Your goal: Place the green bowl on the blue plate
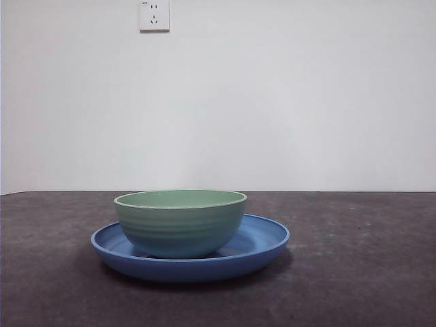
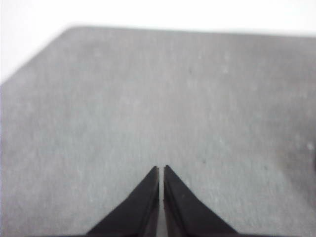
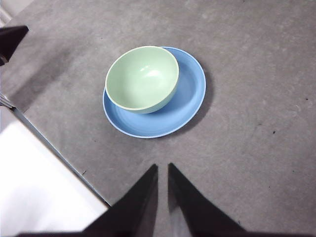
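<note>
Since the bowl already sits inside the plate, these notes read as the close of the task.

Step in hand: placement looks finished; the green bowl [image 1: 180, 221] stands upright on the blue plate [image 1: 262, 238], with neither pincer touching it.

Bowl position: in the right wrist view the green bowl [image 3: 142, 79] sits off-centre on the blue plate [image 3: 190, 91], its rim near one edge of the plate and a broad blue crescent bare on the opposite side. It seems stable, no tilt visible from the front.

Right pincer [image 3: 163, 170]: jaws pressed almost together, a thin gap between the tips, pinching nothing. It hangs well apart from the bowl and plate, raised above the surface [image 3: 261, 148], looking down at them.

Left pincer [image 2: 161, 170]: jaws pressed together, empty. Only bare surface [image 2: 148, 98] lies before it; bowl and plate do not show in its view.

Front view: no arm enters; a wall socket [image 1: 154, 15] sits high on the wall behind.

Next move, as judged: nothing more to grasp. Both arms likely need only stay clear; a nudge to centre the bowl appears optional.

Risk: low; the off-centre seat is the only loose point.
</note>
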